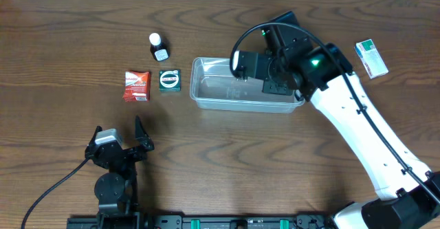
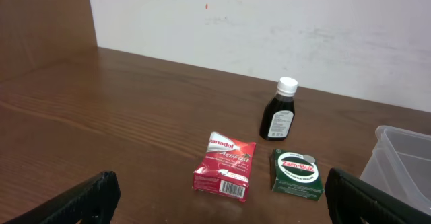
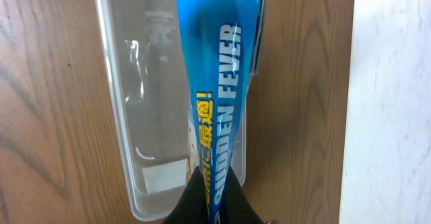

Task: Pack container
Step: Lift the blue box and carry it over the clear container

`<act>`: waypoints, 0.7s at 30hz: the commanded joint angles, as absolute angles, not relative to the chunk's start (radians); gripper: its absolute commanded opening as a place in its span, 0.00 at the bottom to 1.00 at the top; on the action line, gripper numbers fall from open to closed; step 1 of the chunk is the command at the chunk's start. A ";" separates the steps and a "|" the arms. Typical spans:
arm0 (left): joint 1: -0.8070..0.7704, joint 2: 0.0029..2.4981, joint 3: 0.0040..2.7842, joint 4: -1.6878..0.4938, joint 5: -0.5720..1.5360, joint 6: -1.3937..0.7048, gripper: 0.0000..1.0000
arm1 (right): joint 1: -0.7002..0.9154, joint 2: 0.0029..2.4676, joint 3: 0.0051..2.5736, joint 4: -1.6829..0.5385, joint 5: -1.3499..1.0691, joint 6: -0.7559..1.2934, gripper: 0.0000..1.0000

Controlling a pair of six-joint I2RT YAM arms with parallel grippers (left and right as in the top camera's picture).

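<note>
The clear plastic container (image 1: pixel 206 95) lies in the middle of the table; its corner also shows in the left wrist view (image 2: pixel 404 157). My right gripper (image 1: pixel 275 81) hangs over the container's right part. In the right wrist view the right gripper (image 3: pixel 212 197) is shut on a blue packet (image 3: pixel 215 83) printed "SUDDEN FEVER", which hangs over the container (image 3: pixel 114 116) along its right side. My left gripper (image 1: pixel 118 143) (image 2: pixel 221 207) stands open near the front left, with nothing between its fingers.
Left of the container lie a red packet (image 1: pixel 137 85) (image 2: pixel 224 167), a green Zam-Buk box (image 1: pixel 169 80) (image 2: pixel 296 174) and a small dark bottle with a white cap (image 1: pixel 158 47) (image 2: pixel 279 113). A green-and-white box (image 1: pixel 371 57) lies at the far right.
</note>
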State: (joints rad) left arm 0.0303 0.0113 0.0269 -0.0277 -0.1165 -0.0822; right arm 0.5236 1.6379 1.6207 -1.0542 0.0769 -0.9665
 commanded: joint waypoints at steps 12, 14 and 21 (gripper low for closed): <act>0.035 0.010 0.004 -0.062 -0.139 -0.088 0.98 | 0.545 1.644 1.621 -1.060 0.048 -1.050 0.01; 0.035 0.010 0.004 -0.062 -0.139 -0.088 0.98 | 0.545 1.652 1.620 -1.063 0.047 -1.069 0.01; 0.035 0.010 0.004 -0.062 -0.139 -0.088 0.98 | 0.543 1.711 1.618 -1.066 0.047 -1.071 0.01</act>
